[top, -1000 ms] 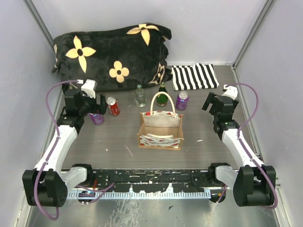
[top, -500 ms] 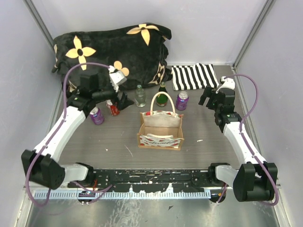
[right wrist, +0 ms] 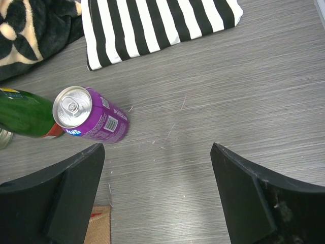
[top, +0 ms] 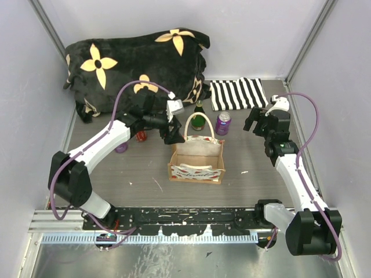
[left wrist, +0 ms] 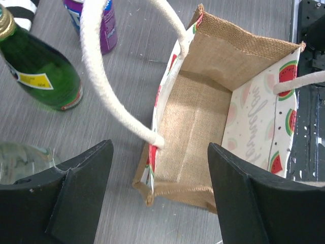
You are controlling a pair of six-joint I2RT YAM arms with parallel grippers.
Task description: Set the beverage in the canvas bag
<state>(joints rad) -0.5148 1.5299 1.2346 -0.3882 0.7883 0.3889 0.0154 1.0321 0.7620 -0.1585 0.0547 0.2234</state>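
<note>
The tan canvas bag stands open and empty at the table's middle, with cream loop handles and a watermelon print. In the left wrist view its inside is bare. My left gripper is open and empty, just above the bag's far left corner. Behind the bag stand a green bottle and a purple can. My right gripper is open and empty, to the right of that purple can. A clear bottle shows beside the left finger.
A red can and another purple can stand left of the bag, partly behind my left arm. A black flowered blanket lies at the back left. A black-and-white striped cloth lies at the back right.
My left arm has swung right, from the cans at the left to the bag's far left corner. My right gripper has shifted slightly toward the back.
</note>
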